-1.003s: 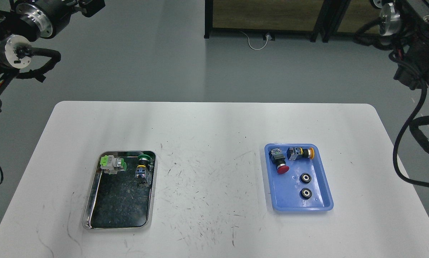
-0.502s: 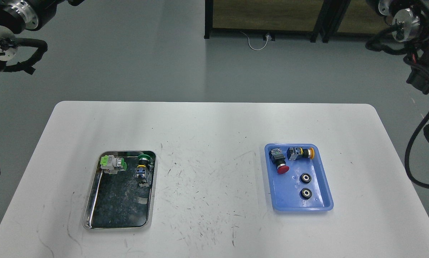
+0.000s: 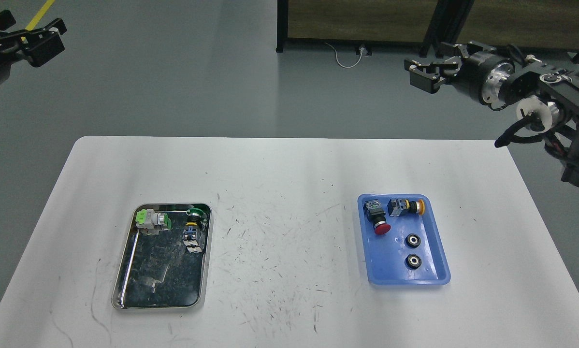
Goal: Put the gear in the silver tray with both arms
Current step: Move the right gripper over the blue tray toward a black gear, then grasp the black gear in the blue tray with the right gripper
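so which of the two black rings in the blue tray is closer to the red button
The upper black ring, further from the camera; it sits just right of the red button in the blue tray. The other ring lies below it.

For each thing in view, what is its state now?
Left gripper: open, empty, raised.
Right gripper: open, empty, raised.
Silver tray: holds two green switches.
Blue tray: holds red button, yellow button, two black rings.
Black rings: lying flat, untouched.
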`<state>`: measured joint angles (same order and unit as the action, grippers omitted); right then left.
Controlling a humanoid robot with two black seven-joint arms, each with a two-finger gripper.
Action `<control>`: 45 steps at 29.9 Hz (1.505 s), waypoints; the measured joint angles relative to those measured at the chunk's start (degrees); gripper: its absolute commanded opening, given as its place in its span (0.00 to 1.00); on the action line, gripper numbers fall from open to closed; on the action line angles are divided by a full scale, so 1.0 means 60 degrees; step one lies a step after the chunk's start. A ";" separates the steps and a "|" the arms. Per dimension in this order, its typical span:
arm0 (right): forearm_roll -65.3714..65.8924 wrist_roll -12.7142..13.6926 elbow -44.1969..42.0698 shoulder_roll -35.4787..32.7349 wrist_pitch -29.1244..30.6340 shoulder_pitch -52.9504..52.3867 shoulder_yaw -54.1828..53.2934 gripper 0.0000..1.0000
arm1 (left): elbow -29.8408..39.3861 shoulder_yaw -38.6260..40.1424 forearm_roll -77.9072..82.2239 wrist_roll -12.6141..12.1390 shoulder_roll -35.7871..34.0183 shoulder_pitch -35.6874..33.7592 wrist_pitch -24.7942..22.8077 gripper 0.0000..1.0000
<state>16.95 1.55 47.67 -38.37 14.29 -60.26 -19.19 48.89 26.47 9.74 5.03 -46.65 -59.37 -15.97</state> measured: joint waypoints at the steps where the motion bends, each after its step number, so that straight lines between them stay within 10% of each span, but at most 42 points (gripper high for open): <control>1: -0.0008 0.0048 0.0303 -0.0246 0.0237 0.0111 0.0125 0.93 | 0.0082 -0.0002 0.0001 0.0022 -0.0224 0.0175 -0.0164 0.98; 18: 0.1360 0.0117 0.2136 -0.2295 0.2287 0.3513 0.0548 0.93 | 0.0452 0.0018 -0.0048 0.0478 -0.2012 0.1701 -0.1057 0.98; 45: 0.2585 0.0078 0.0077 0.0202 0.1454 0.4285 0.0546 0.87 | 0.0450 0.0087 -0.0086 0.0656 -0.2008 0.1707 -0.0942 0.98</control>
<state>32.46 2.02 48.13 -37.16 23.01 -34.55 -15.91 51.59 26.99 9.23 8.96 -58.70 -49.13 -21.63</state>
